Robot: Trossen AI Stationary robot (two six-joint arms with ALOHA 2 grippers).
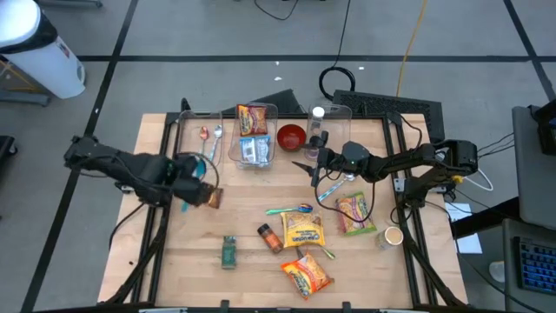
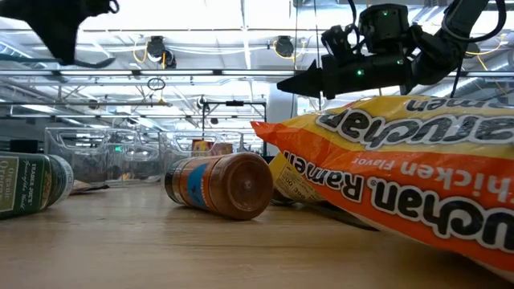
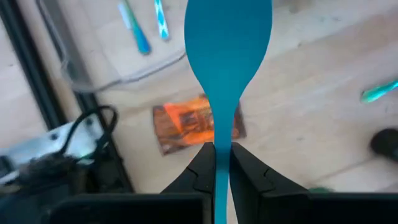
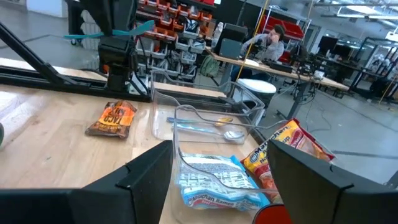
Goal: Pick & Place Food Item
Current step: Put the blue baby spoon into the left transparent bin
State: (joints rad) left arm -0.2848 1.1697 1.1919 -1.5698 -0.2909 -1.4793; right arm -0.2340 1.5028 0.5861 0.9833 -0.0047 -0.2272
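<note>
Overhead, left to right across the wooden table [image 1: 182, 261]:

Left arm: reaches in level from the left edge, elbow bent, wrist turned toward the table's middle.
Left gripper [image 3: 216, 163]: fingers pinched together on the handle of a teal spatula [image 3: 227, 68], whose blade sticks out ahead of the fingers; in the high view the gripper [image 1: 193, 174] hangs above the table's left half.
Brown snack packet [image 1: 212, 198]: lies flat just beside the left gripper; in the left wrist view it [image 3: 186, 127] shows below the spatula's neck.
Green spice jar [image 1: 228, 252]: on its side near the front edge.
Clear bins: the left bin [image 1: 201, 139] holds spoons; the middle bin [image 1: 253, 137] holds two food packets.
Black-capped spice jar [image 2: 221, 185]: on its side, near the table's middle.
Ramen packets: one yellow [image 1: 301, 231] at centre, one orange [image 1: 307, 275] at the front edge, pressed close to the low camera.
Red bowl [image 1: 291, 136]: upright, between the middle bin and the right one.
Right arm: stretches in level from the right edge toward the bins.
Right gripper [image 1: 311, 163]: fingers spread apart and holding nothing, raised off the table just in front of the red bowl.
Green-edged snack packet [image 1: 354, 214]: flat, right of centre.
Paper cup [image 1: 393, 236]: upright near the right edge.
</note>
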